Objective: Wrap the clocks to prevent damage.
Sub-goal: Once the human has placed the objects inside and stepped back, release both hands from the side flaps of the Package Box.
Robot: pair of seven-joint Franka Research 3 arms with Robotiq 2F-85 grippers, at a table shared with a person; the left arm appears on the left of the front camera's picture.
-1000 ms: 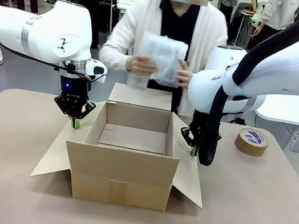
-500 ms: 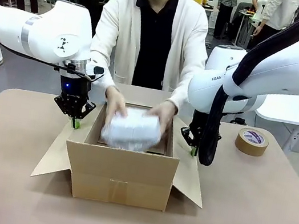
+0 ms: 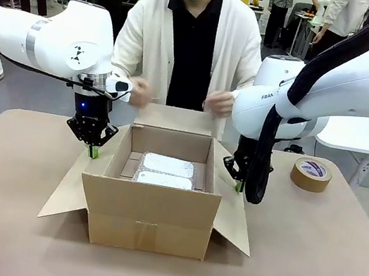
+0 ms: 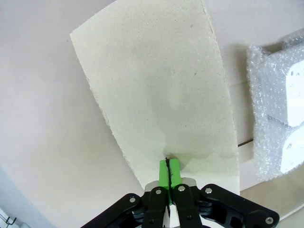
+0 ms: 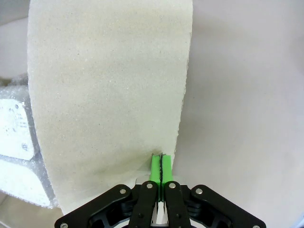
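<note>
Front on, one bubble-wrapped bundle [image 3: 166,170] lies inside the one open box [image 3: 150,211], the person's two hands [image 3: 141,92] [image 3: 218,102] raised behind it, one tape roll [image 3: 310,174] off right, left gripper [image 3: 93,152] and right gripper [image 3: 238,185] clenched at its sides; left wrist, pads pressed together on the left flap [image 4: 161,85], bundle beside; right wrist, pads together at the right flap [image 5: 104,80] edge.

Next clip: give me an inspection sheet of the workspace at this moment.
Surface: tan table.
Job's things: open box; bubble-wrapped bundle inside it.
Clutter: tape roll, far right of the table.
Grippers: left gripper shut, tip on left flap; right gripper shut, tip on right flap.
Cables: black hose hanging along the right arm.
Surroundings: person behind the box, hands raised above it; others farther off.
</note>
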